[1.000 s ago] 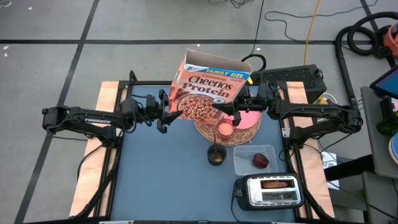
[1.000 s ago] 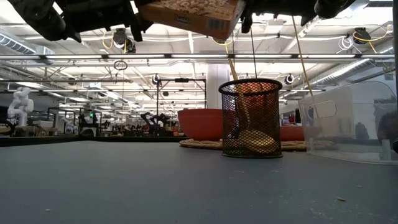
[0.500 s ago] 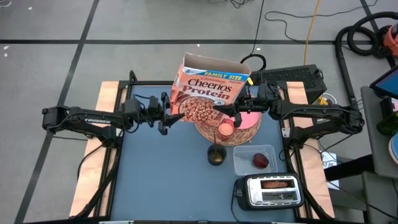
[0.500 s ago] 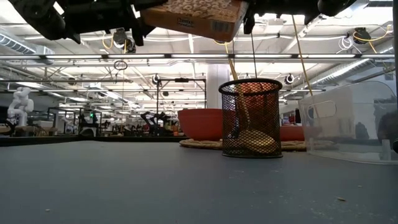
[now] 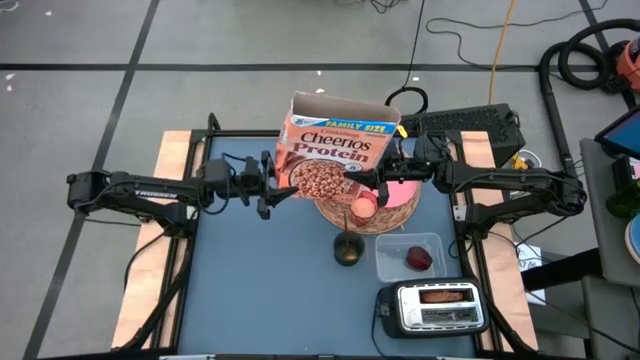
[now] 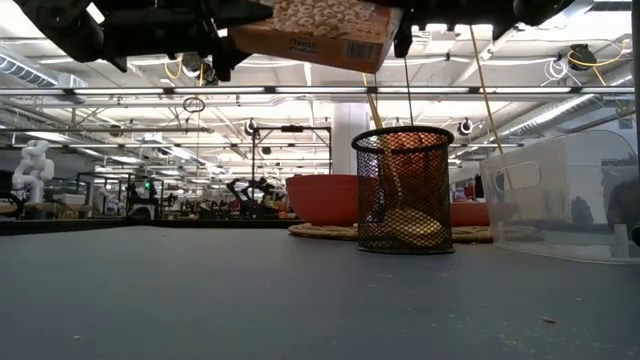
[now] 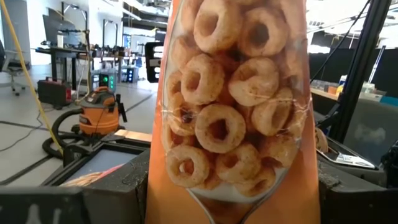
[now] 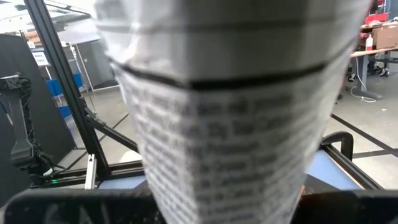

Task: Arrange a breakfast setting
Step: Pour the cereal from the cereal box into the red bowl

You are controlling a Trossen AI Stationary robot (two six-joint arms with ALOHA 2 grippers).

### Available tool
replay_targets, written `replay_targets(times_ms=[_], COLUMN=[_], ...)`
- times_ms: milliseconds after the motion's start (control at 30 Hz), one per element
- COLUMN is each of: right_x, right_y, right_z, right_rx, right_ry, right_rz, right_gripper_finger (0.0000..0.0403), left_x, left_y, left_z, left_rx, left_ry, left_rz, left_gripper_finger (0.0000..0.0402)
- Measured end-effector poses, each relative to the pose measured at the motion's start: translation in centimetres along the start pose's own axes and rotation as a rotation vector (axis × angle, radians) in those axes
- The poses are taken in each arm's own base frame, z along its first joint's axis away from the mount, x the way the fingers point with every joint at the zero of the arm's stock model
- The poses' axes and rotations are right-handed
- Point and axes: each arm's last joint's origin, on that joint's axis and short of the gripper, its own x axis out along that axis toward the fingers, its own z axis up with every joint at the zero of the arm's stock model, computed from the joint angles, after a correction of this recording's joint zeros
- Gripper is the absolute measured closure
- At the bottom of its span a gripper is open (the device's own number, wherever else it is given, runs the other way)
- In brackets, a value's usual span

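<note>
High cam: straight down on whole surface (image 5: 260,270), both arms. Low cam: surface level, facing room behind. Both wrist cams press right up against the box (image 7: 233,112), just ahead of the fingers. All four views share the box.

Left tool (image 5: 272,185) and right tool (image 5: 372,178) raised, clamped inward.

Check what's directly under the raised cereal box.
Under the cereal box, held up between the left tool and right tool, sits the wicker mat with pink plate and small pink cup showing. The box covers the mat's far-left part; whatever's there is hidden.
</note>
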Motion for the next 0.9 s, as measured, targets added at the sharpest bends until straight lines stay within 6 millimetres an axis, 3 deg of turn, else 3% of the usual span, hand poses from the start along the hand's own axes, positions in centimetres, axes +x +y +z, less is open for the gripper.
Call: replay_targets(times_ms=[900], right_x=[-0.44], right_y=[0.05], right_z=[0.35], right_rx=[-0.048], right_ry=[-0.01], right_rz=[-0.051], right_gripper_finger=[0.0309], left_x=[0.0], left_y=[0.03], left_z=[-0.19], left_rx=[0.015], left_ry=[0.013], left_rz=[0.002], left_gripper_finger=[0.0167])
